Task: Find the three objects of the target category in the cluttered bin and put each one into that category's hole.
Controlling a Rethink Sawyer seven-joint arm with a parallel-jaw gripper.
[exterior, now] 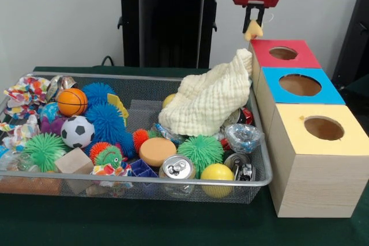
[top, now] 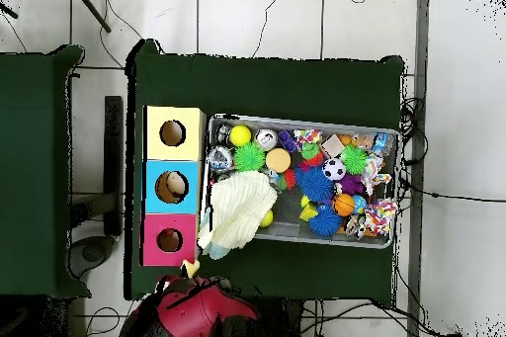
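The jaws (exterior: 253,26) hang high above the far corner of the wire bin (exterior: 34,181), pressed onto a small yellow piece, which shows as a small pale point between them. Below the jaws a cream cloth lies in a peaked drape on the clutter, its lower folds resting on the cans (exterior: 177,168) and balls (exterior: 78,131) at that end of the bin. The yellow piece looks to be lifted so that it hangs free and can be carried sideways. Just beside the jaws, a little below, stands the red-topped box (exterior: 266,56) with its round hole (exterior: 283,53); the blue box (exterior: 328,87) and the yellow box (exterior: 294,120) run on from it along the green counter (exterior: 144,223). The overhead view shows something pale already in the blue hole (top: 174,187), so I cannot say from here which hole belongs to the yellow piece. The nearness of the red hole suggests it is the intended one.
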